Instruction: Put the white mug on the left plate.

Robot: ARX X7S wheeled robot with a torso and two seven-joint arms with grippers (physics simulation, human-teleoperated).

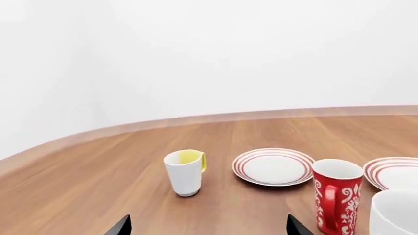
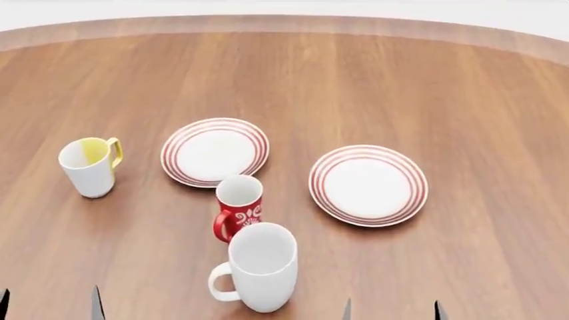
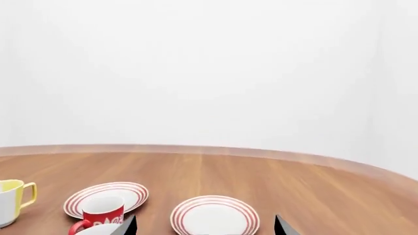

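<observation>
The white mug [image 2: 260, 267] stands upright near the table's front edge, tall and plain, with its handle to the left. The left plate [image 2: 214, 152], white with red rings, lies further back and a little left. My left gripper [image 2: 50, 307] hangs open at the front left, well apart from the mug, and my right gripper [image 2: 392, 312] hangs open at the front right. In the left wrist view the open gripper [image 1: 209, 227] holds nothing; the white mug [image 1: 395, 213] and left plate [image 1: 273, 166] show. The right gripper [image 3: 204, 227] is also empty.
A small red patterned mug [image 2: 238, 207] stands between the white mug and the left plate. A white mug with a yellow inside [image 2: 89, 165] stands at the left. A second ringed plate [image 2: 368, 185] lies at the right. The wooden table's curved far edge [image 2: 284, 23] runs along the back.
</observation>
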